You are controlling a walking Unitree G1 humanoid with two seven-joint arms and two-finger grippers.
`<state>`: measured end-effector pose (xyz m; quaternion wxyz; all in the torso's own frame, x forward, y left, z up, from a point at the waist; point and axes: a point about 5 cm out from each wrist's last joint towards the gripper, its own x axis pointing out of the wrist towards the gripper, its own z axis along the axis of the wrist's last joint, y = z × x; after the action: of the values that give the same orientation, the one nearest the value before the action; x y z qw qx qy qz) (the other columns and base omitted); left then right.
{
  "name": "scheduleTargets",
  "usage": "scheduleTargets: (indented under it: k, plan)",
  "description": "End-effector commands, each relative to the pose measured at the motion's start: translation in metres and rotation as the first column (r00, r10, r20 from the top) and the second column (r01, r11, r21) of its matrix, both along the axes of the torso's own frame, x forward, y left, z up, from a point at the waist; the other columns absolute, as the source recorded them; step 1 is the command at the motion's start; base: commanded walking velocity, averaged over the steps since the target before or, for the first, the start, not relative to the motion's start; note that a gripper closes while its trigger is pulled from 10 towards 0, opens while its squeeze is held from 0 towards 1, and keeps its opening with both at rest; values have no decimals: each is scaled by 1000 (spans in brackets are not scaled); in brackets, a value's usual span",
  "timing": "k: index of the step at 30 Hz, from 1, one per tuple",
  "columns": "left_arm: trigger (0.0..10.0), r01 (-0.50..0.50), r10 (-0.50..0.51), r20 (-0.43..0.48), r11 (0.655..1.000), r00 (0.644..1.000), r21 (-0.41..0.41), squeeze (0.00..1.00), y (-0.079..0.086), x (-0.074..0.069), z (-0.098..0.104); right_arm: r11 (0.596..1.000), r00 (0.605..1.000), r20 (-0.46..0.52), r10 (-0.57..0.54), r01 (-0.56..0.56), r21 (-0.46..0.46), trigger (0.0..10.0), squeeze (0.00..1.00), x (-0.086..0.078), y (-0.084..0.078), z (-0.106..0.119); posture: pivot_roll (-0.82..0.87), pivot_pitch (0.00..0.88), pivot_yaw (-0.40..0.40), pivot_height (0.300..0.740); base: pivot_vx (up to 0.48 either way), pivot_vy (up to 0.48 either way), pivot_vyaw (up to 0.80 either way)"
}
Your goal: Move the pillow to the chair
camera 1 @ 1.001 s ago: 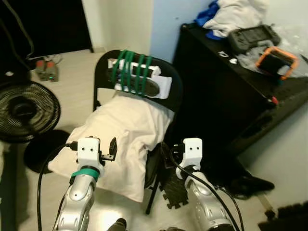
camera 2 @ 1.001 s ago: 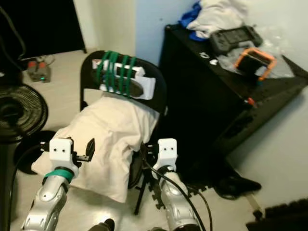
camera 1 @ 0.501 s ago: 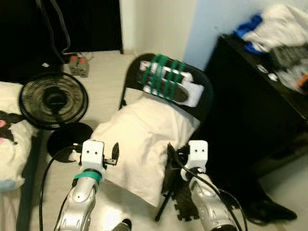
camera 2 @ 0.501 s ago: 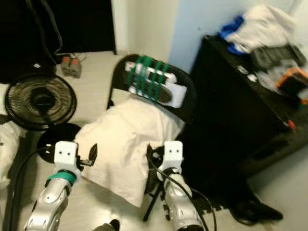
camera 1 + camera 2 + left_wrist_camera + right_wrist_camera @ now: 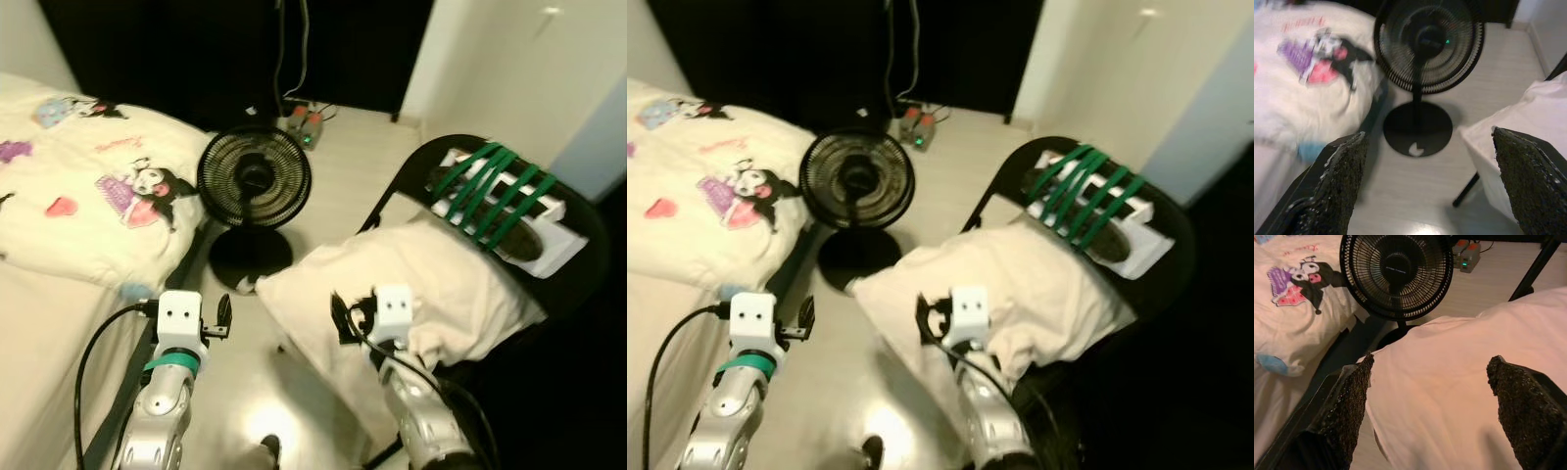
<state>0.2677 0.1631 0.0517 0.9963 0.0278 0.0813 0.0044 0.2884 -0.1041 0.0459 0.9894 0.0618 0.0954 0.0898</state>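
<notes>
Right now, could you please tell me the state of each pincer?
Left pincer: open, holding nothing.
Right pincer: open above the pillow, holding nothing.

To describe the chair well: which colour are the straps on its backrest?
Green; the straps cross the black chair's backrest, clearest in the left eye view.

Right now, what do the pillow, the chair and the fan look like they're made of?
Pillow: soft cream fabric, matte; it creases and sags over the seat edge. Chair: probably black painted metal, judging by its thin tube legs and smooth curved back. Fan: black wire grille, likely metal or plastic, on a smooth round base.
</notes>
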Motion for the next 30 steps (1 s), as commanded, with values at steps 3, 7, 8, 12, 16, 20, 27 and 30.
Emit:
scheduleTargets:
  k: [3, 7, 8, 12, 16, 20, 27, 30]
  plan:
    - [10000, 5, -5, -17, 1000, 1000, 10, 0, -2, -1, -3, 1000, 1000, -21, -8, 8, 1, 10000, 0, -3, 0, -5, 53, 64, 2, 740, 0, 0, 800]
    - [10000, 15, -14, -21, 1000, 1000, 10, 0, -5, -2, -3, 1000, 1000, -20, -11, 11, -3, 10000, 0, -3, -1, -6, 54, 64, 4, 740, 0, 0, 800]
    - [10000, 19, -18, -24, 1000, 1000, 8, 0, -6, -2, -3, 1000, 1000, -20, -14, 14, -4, 10000, 0, -3, -2, -6, 54, 66, 5, 740, 0, 0, 800]
    - [10000, 21, -22, -26, 1000, 999, -9, 0, -7, -1, -3, 1000, 999, -24, -21, 21, -8, 10000, 0, -3, -4, -7, 58, 72, 6, 740, 0, 0, 800]
    - [10000, 24, -24, -21, 999, 999, -28, 0, -8, -1, -2, 1000, 999, -30, -22, 22, -10, 10000, 0, -4, -4, -9, 60, 70, 7, 740, 0, 0, 800]
    - [10000, 12, -13, -33, 999, 999, -36, 0, -9, -1, -2, 1000, 999, -37, -20, 20, -14, 10000, 0, -5, -4, -11, 64, 71, 9, 740, 0, 0, 800]
    - [10000, 38, -39, -22, 998, 999, -51, 0, -15, 1, 2, 999, 999, -46, -24, 23, -22, 10000, 0, -6, -5, -13, 63, 72, 13, 740, 0, 0, 800]
    - [10000, 37, -38, -18, 997, 999, -62, 0, -15, 1, 2, 999, 999, -47, -26, 25, -23, 10000, 0, -5, -6, -14, 64, 73, 13, 740, 0, 0, 800]
